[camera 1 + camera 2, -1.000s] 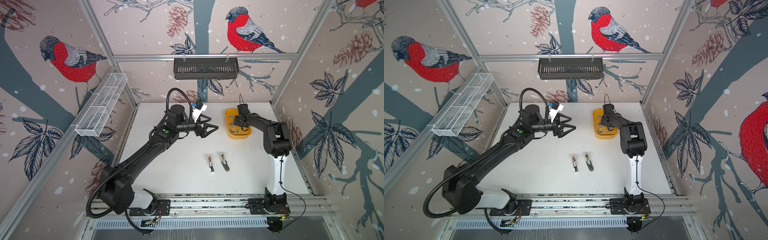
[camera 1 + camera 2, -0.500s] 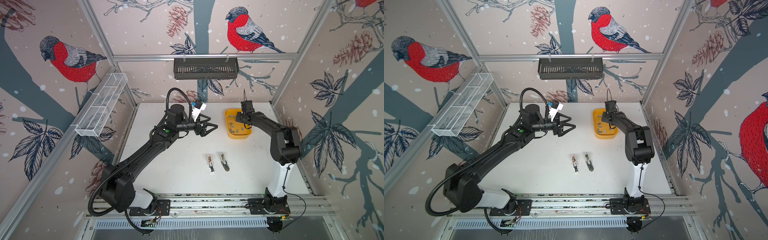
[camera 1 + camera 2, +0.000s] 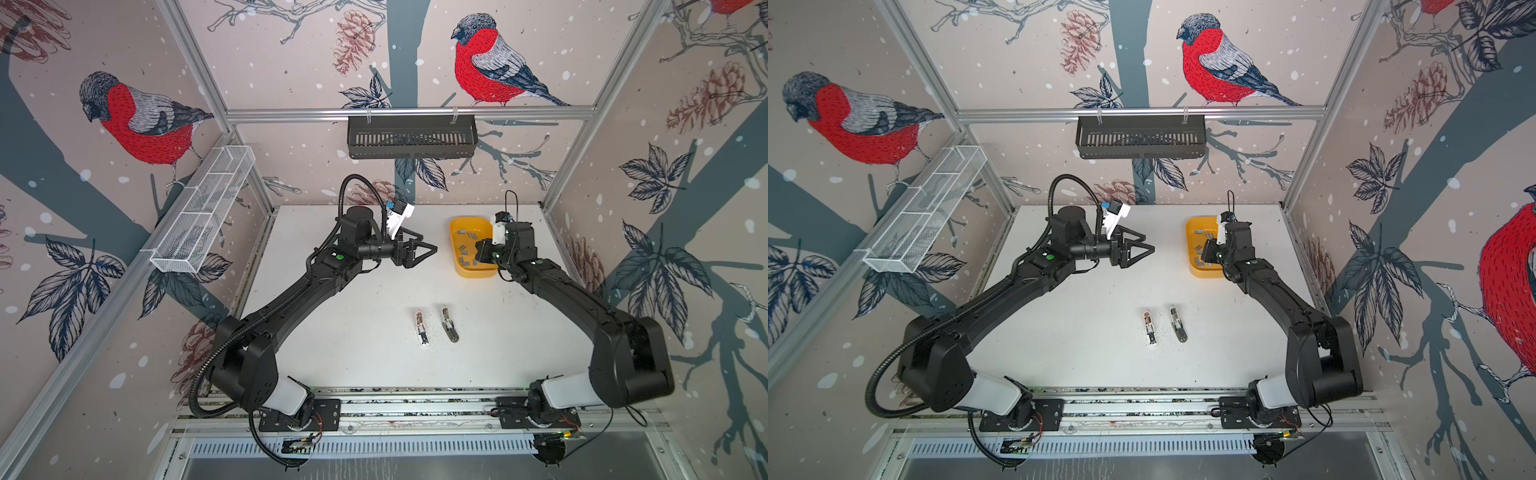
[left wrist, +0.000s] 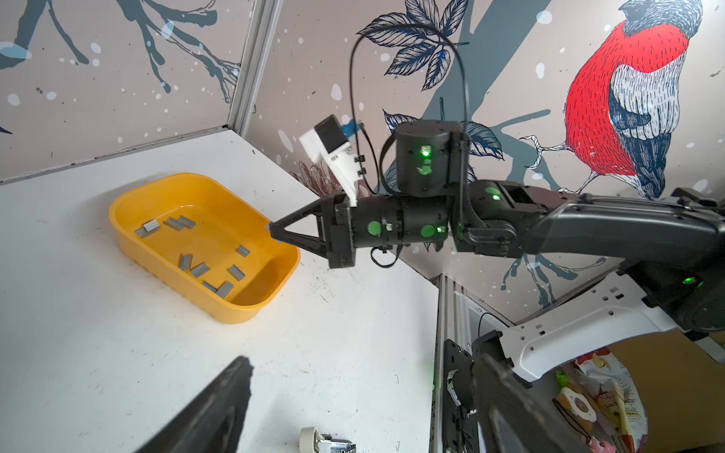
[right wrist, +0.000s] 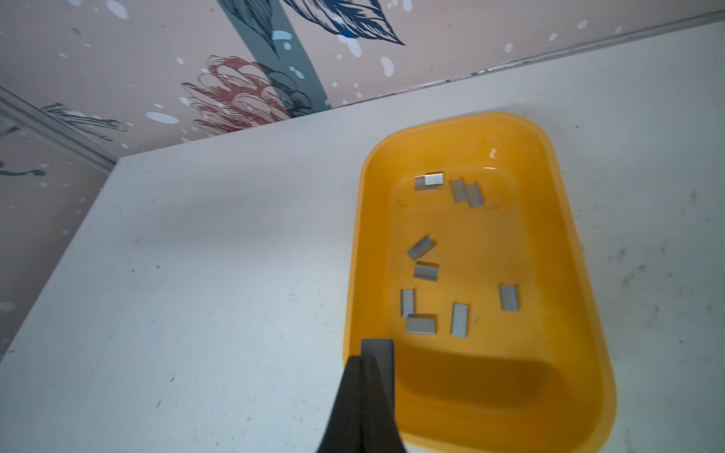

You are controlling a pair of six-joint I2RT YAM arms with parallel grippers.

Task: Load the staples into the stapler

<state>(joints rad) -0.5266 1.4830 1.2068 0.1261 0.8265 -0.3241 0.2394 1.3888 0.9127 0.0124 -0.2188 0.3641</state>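
Note:
Several grey staples (image 5: 421,325) lie loose in a yellow tray (image 5: 470,431) at the back right of the table. My right gripper (image 5: 363,359) is shut on one staple strip (image 5: 378,349), which sticks out past the fingertips above the tray's near-left rim. In a top view the right gripper (image 3: 478,254) hovers over the tray (image 3: 473,272). The stapler lies mid-table as two pieces side by side, a white one (image 3: 421,328) and a metal one (image 3: 450,325). My left gripper (image 3: 428,249) hangs open and empty, left of the tray and above the table.
A black slotted basket (image 3: 411,137) hangs on the back rail and a white wire basket (image 3: 203,208) on the left wall. Metal frame posts and the front rail (image 3: 415,399) bound the white table. One stapler end (image 4: 325,441) shows below the left gripper's fingers (image 4: 219,404).
The right arm has unfolded, its elbow swinging out to the right, and its gripper has risen from the tray floor with a staple strip. The left gripper has barely moved.

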